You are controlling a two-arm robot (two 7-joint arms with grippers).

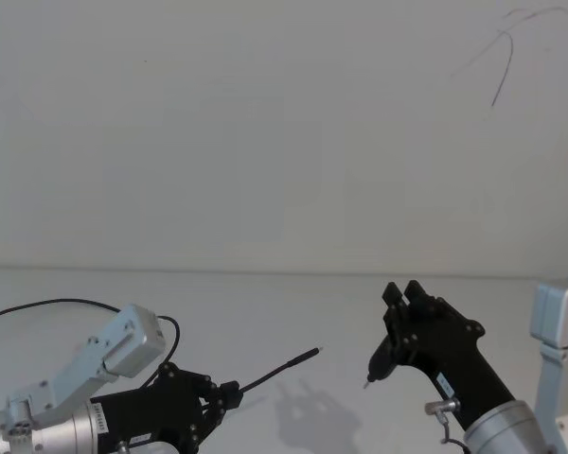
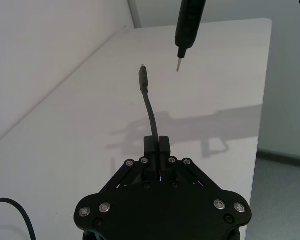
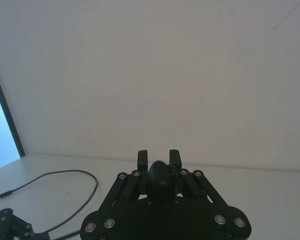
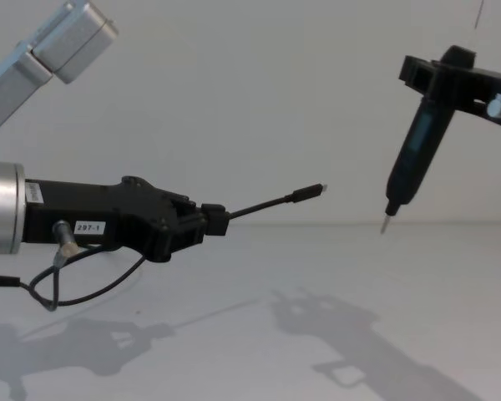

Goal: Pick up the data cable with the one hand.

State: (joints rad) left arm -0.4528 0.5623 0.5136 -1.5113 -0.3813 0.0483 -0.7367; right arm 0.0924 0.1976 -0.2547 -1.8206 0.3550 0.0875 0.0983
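Observation:
My left gripper (image 1: 229, 394) (image 2: 156, 142) (image 4: 215, 221), the black one with the "297-1" label (image 4: 88, 227), is shut on the data cable (image 1: 284, 367) (image 2: 149, 107) (image 4: 263, 205). It holds the cable in the air above the white table. The cable's short free end sticks forward and ends in a dark plug (image 2: 143, 77) (image 4: 309, 193) with a pale tip. Its remaining length trails in a loop on the table (image 1: 76, 304) (image 3: 65, 174). My right gripper (image 1: 404, 295) (image 3: 159, 156) (image 4: 438, 71) is shut on a pen-shaped tool (image 4: 409, 167) (image 2: 189, 25), tip down, just beyond the plug.
A pale wall rises right behind the white table (image 1: 293, 303). In the left wrist view the table's edge (image 2: 262, 100) runs along one side. The white and pale-blue thing at the far right is part of my right arm. A short robot wire (image 4: 67, 288) hangs under my left wrist.

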